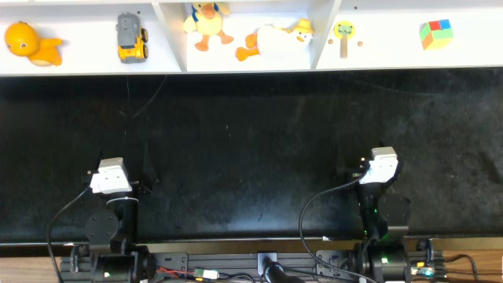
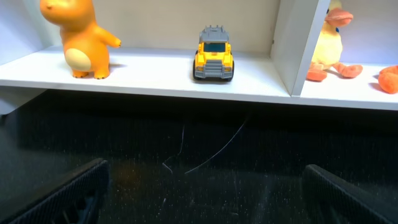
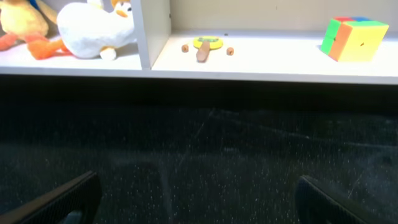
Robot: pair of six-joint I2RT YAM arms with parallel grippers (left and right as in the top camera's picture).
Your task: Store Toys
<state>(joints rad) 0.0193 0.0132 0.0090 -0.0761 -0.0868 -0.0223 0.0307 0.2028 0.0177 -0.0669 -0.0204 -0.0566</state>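
orange figure [image 1: 31, 43], truck [image 1: 130, 38], yellow duck [image 1: 208, 23], white duck [image 1: 271, 39], rattle [image 1: 344, 33] and cube [image 1: 436, 33] sit on the shelf [image 1: 78, 69]. left gripper [image 2: 202, 194] and right gripper [image 3: 196, 196] hang above the black mat [image 1: 251, 141], fingers apart, empty.

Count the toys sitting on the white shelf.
6, all on the shelf. Left compartment: orange figure and yellow truck. Middle: yellow duck plush and white duck plush. Right: small stick toy and colourful cube. None appears hidden.
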